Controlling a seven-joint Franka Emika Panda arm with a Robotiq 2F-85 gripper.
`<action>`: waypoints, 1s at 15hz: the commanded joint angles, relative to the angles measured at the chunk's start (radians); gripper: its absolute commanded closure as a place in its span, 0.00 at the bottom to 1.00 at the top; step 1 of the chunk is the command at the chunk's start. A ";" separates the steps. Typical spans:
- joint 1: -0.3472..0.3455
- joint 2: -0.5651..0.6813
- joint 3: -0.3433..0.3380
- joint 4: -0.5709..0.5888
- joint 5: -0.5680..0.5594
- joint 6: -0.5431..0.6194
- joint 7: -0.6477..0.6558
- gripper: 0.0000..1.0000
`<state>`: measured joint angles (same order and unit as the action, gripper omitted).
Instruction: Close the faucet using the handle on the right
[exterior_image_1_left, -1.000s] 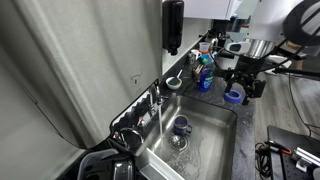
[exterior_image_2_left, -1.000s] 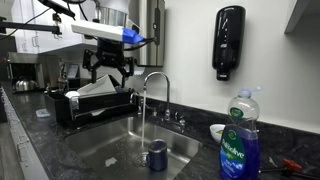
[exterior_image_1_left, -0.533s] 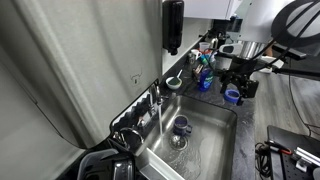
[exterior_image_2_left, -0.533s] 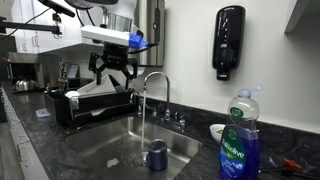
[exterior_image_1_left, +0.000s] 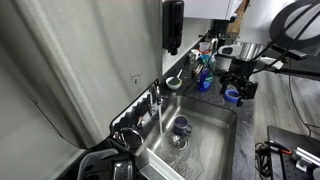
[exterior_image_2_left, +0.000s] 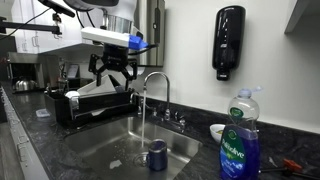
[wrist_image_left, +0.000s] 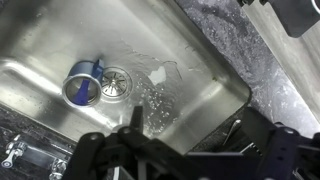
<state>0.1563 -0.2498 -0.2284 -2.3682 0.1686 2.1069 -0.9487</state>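
The gooseneck faucet (exterior_image_2_left: 155, 85) stands behind the steel sink (exterior_image_2_left: 105, 145) and runs a thin stream of water (exterior_image_2_left: 141, 118); it also shows in an exterior view (exterior_image_1_left: 158, 97). Two small handles (exterior_image_2_left: 173, 119) sit at its base to the right of the spout. A slim metal lever (wrist_image_left: 236, 128) shows in the wrist view at the sink's edge. My gripper (exterior_image_2_left: 113, 76) hangs open and empty above the sink, left of the faucet and apart from it; it also shows in an exterior view (exterior_image_1_left: 238, 90). In the wrist view its dark fingers (wrist_image_left: 185, 160) are spread wide.
A blue mug (exterior_image_2_left: 156, 155) stands in the basin by the drain (wrist_image_left: 113, 80). A dish rack (exterior_image_2_left: 90, 103) sits beside the sink. A dish soap bottle (exterior_image_2_left: 237, 142) is close in front, a black soap dispenser (exterior_image_2_left: 228, 40) on the wall.
My gripper has moved a little closer to the faucet and slightly lower. The water keeps running.
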 joint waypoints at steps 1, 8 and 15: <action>-0.039 0.092 0.036 0.045 0.067 0.036 -0.038 0.00; -0.075 0.281 0.078 0.165 0.192 0.109 -0.073 0.00; -0.154 0.476 0.169 0.309 0.185 0.216 -0.071 0.00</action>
<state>0.0568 0.1380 -0.1108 -2.1380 0.3408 2.2910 -0.9900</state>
